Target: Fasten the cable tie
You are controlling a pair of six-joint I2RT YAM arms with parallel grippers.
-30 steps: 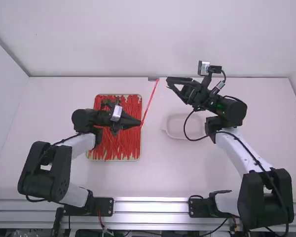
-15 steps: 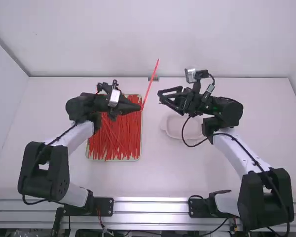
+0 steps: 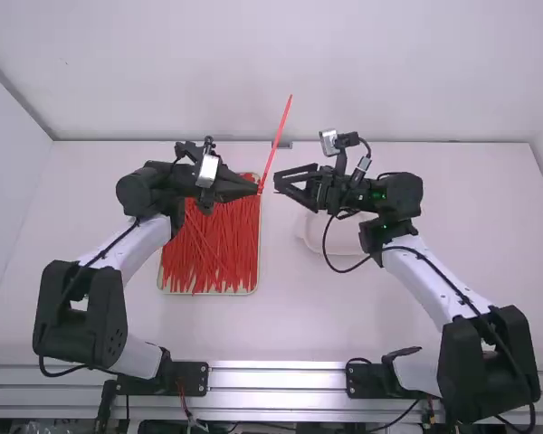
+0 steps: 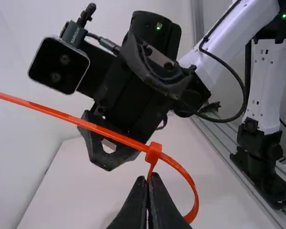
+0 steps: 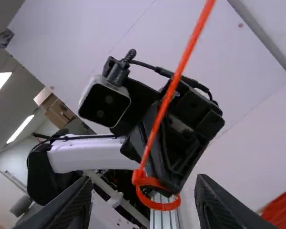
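My left gripper [image 3: 252, 189] is raised above the back right corner of the tray [image 3: 257, 258] and is shut on one red cable tie [image 3: 273, 145]. Its tail slants up and away. In the left wrist view my left gripper [image 4: 147, 180] pinches the strap just under the tie's head [image 4: 153, 151], and the tie is curled into a small loop [image 4: 192, 192]. My right gripper [image 3: 282, 186] faces it from the right, a short gap away, wide open. In the right wrist view the looped cable tie [image 5: 155, 194] hangs between my spread right gripper [image 5: 144, 180] fingers without touching them.
A heap of loose red cable ties [image 3: 213, 244] fills the tray left of the middle. A white bowl [image 3: 313, 237] sits on the table under the right arm. Bare table lies in front and to both sides.
The left gripper lifted the tie off the tray, up and toward the back. The right gripper swung left and down until it faces the tie closely.
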